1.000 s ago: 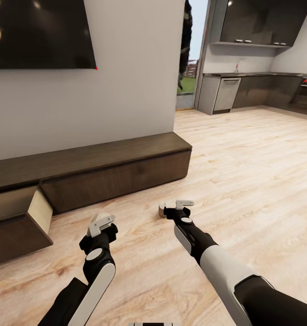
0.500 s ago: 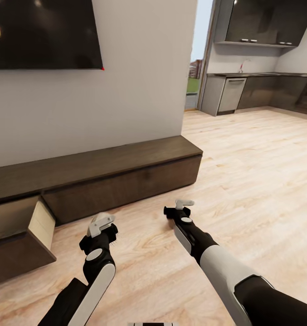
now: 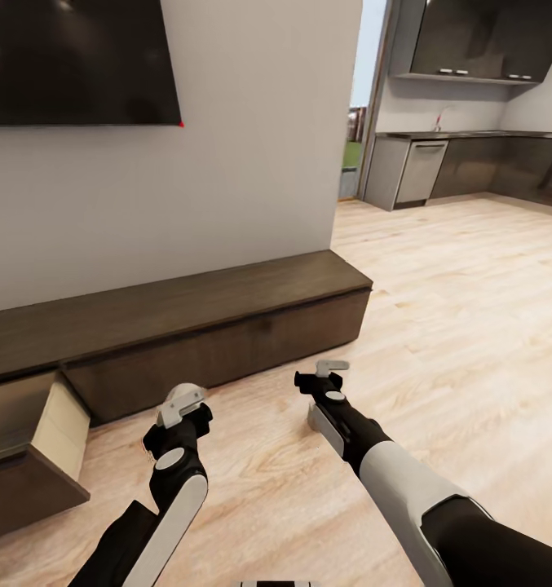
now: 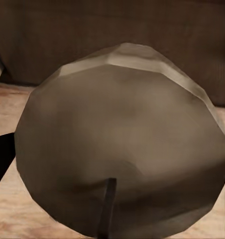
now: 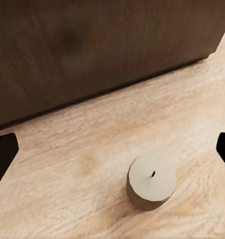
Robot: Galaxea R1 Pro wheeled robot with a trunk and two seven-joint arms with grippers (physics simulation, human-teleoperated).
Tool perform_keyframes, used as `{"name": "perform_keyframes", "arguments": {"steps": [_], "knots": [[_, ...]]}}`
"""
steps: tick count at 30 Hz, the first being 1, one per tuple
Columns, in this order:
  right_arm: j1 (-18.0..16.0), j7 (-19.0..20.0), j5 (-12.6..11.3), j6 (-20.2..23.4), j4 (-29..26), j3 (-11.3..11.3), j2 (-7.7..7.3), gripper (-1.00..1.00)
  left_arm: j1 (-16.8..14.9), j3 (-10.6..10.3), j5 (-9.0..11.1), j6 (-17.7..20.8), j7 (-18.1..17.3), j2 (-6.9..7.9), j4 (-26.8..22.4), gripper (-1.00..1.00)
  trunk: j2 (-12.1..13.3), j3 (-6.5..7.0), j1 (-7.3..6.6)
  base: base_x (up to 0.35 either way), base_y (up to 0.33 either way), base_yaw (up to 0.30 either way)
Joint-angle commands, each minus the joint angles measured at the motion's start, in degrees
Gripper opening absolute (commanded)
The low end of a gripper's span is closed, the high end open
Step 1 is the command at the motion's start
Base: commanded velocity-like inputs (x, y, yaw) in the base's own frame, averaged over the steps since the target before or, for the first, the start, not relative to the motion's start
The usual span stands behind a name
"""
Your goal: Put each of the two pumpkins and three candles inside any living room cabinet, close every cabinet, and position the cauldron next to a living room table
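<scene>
Left gripper [image 3: 182, 405] clamps 1 candle [image 4: 120, 144] between its fingers, just in front of the cabinet [image 3: 218, 314]. Right gripper [image 3: 324, 375] hangs released, fingers wide, over another candle [image 5: 151, 181] standing alone on the floor [image 3: 471, 326]. Drawer [image 3: 31, 456] is pulled out; bare planks stretch toward the kitchen.

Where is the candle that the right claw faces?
In the right wrist view, the candle stands upright on the wood floor, just in front of the dark cabinet.
</scene>
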Motion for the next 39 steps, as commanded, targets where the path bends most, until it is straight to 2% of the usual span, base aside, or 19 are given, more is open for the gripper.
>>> {"name": "perform_keyframes", "arguments": {"steps": [1, 3, 4, 5, 16, 21, 36, 39], "knots": [[-0.01, -0.41, -0.10, 0.32, -0.07, 0.28, 0.00, 1.00, -0.07, -0.57, 0.04, 0.48, 0.44, 0.05, -0.10, -1.00, -0.02, -0.05, 0.01, 0.114, -0.122, 0.000], [-0.03, -0.38, -0.10, 0.36, -0.07, 0.31, 0.00, 1.00, -0.07, -2.71, -0.02, 0.41, 0.44, 0.09, -0.10, -1.00, -0.02, -0.05, 0.01, 0.060, -0.064, 0.000], [0.00, -0.34, -0.10, 0.31, -0.07, 0.18, 0.00, 1.00, -0.07, -4.76, -0.08, 0.25, 0.44, 0.19, -0.10, -1.00, -0.02, -0.05, 0.01, 0.010, -0.010, 0.000], [-0.01, -0.31, -0.10, 0.30, -0.07, 0.14, 0.00, 1.00, -0.07, -4.94, -0.08, 0.23, 0.44, 0.23, -0.10, -1.00, -0.02, -0.05, 0.01, 0.006, -0.007, 0.000], [-0.03, -0.25, -0.14, 0.67, 1.11, -0.08, 0.00, 1.00, -0.07, -5.33, -0.09, 0.09, 0.35, 0.67, -0.10, -1.00, -0.02, -0.05, 0.01, 0.001, -0.001, 0.000], [-0.07, -0.29, -0.26, 0.86, 4.57, -0.28, 0.00, 1.00, -0.07, -5.32, -0.03, 0.09, 0.24, 0.68, -0.10, -1.00, -0.02, -0.05, 0.01, 0.017, 0.000, 0.000], [-0.30, -1.31, -0.35, 1.16, 7.46, -0.35, 0.00, 1.00, -0.07, -5.36, -0.01, 0.11, 0.18, 0.66, -0.10, -1.00, -0.02, -0.05, 0.01, 0.261, 0.000, 0.000], [-0.30, -1.32, -0.39, 2.44, 7.48, -0.36, 0.00, 1.00, -0.07, -5.87, -0.01, 0.04, 0.22, 0.62, -0.10, -1.00, -0.02, -0.05, 0.01, 0.134, 0.000, 0.000]]}}
